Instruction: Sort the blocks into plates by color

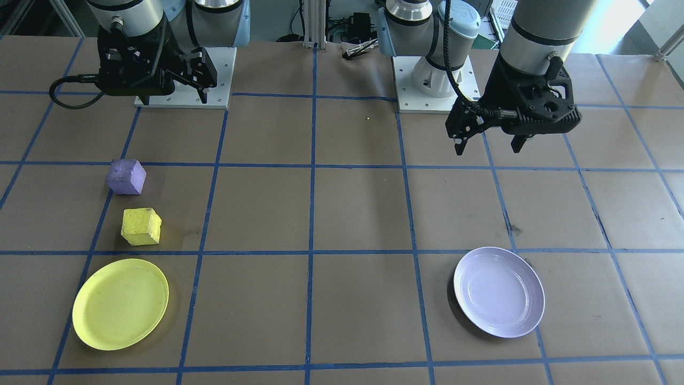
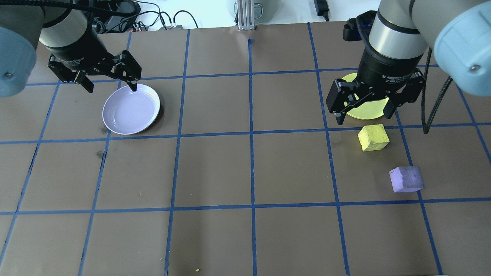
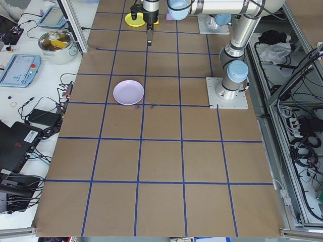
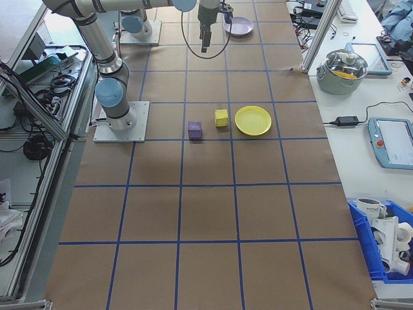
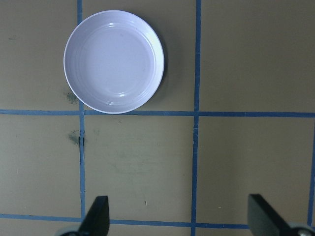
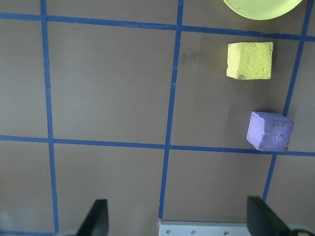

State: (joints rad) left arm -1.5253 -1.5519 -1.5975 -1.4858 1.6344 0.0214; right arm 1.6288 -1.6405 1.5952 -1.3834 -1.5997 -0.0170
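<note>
Both claws hang spread wide, holding nothing: left gripper upper right above the lavender plate, right gripper upper left above both blocks.

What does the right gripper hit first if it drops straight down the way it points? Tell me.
Probably bare table paper. The right gripper points down, open, and its wrist view shows the yellow block and purple block off to one side, not between the fingers.

A robotics lab: two UR5e arms bolted on base plates to a paper-covered table gridded with blue tape, teach pendants and cables on side benches, aluminium framing around
</note>
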